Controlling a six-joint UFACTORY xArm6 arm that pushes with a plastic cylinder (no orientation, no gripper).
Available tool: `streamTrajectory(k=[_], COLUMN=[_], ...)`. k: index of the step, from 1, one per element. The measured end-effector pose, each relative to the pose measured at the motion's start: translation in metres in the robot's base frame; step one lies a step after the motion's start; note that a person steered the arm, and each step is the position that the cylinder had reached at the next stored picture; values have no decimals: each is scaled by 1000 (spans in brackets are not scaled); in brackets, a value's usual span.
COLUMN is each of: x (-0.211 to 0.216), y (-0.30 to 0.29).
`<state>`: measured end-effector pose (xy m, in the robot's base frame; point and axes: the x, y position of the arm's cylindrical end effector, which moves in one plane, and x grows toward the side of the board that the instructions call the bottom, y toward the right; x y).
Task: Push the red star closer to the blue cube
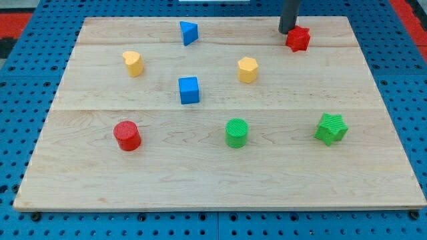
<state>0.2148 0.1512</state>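
Note:
The red star (298, 39) lies near the view's top right of the wooden board (220, 180). The blue cube (189, 90) sits near the board's middle, left of centre, well down and to the left of the star. My tip (287, 31) comes down from the view's top edge as a dark rod and stands just to the upper left of the red star, touching it or almost touching it.
A blue triangular block (189, 32) lies at the top, a yellow heart-like block (133, 63) at the left, a yellow hexagonal block (247, 69) between star and cube. A red cylinder (126, 135), a green cylinder (236, 132) and a green star (331, 129) lie lower down.

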Motion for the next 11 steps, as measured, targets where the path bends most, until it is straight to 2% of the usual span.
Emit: streamTrajectory(k=[1,2,3,4,5,6,7,8,9,10,11], x=[-13,2,36,52,48,21,-19,23,23,67,98], y=[2,41,63,23,-40,-31,-49,-65,-62,-97,-168])
